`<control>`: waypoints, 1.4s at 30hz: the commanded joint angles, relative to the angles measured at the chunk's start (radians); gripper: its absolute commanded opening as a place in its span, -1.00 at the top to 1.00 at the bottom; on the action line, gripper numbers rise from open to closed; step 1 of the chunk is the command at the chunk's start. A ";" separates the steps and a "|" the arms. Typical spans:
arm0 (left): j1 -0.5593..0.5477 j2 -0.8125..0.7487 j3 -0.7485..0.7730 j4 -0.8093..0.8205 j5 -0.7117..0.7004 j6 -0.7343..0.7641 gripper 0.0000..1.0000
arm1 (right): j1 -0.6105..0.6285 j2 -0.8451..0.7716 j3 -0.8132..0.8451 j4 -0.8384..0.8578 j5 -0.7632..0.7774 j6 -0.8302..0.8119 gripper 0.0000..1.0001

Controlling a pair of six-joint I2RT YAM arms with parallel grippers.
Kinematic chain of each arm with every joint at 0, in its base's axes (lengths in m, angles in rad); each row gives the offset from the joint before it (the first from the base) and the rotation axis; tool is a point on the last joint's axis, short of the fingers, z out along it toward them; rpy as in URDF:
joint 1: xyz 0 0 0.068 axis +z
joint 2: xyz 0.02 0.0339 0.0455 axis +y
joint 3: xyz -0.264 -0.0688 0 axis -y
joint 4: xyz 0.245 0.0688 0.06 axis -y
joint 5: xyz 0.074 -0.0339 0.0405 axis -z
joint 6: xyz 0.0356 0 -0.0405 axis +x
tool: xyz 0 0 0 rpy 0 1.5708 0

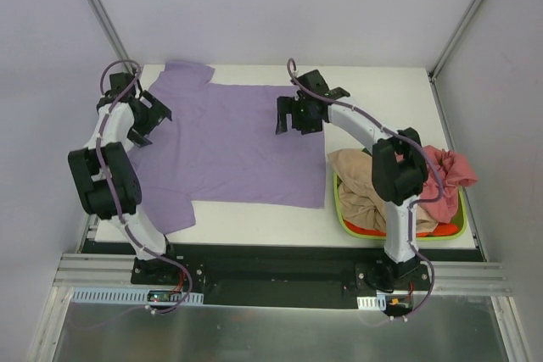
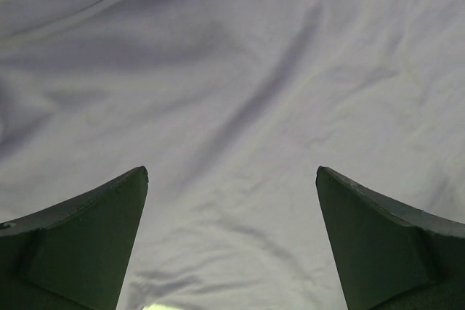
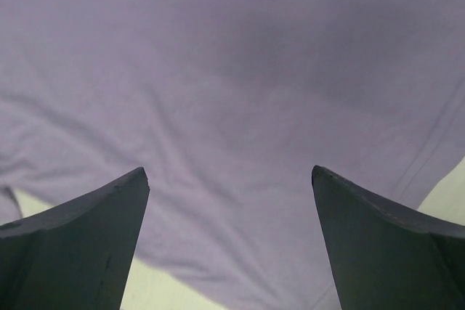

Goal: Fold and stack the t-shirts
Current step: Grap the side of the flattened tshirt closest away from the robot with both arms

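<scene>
1. Currently, a purple shirt [image 1: 237,146] lies spread flat on the white table [image 1: 382,99]. Its sleeves, at the left end, point to the far and near sides, and its hem is on the right.
2. The hem edge sits just beside a lime-green basket [image 1: 338,208] at the table's near right.
3. A tan shirt [image 1: 361,180] is bunched in the basket. A pink-red shirt [image 1: 450,171] is crumpled against it and hangs over the far right rim.
4. The left gripper [image 1: 151,125] is over the shirt's left end, near the far sleeve, with its jaws spread wide and nothing between them.
5. The left wrist view shows only wrinkled purple cloth between the two dark fingers [image 2: 87,241].
6. The right gripper [image 1: 295,127] is over the shirt's far right part, with its jaws also spread wide and empty.
7. The right wrist view shows smooth purple cloth, with the shirt's edge and bare table at the lower corners.
8. It is unclear whether either gripper's tips touch the cloth.
</scene>
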 commanded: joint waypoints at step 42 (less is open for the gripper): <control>-0.022 0.335 0.489 -0.082 0.215 0.155 -0.98 | -0.232 0.152 0.411 -0.246 0.004 -0.172 -0.93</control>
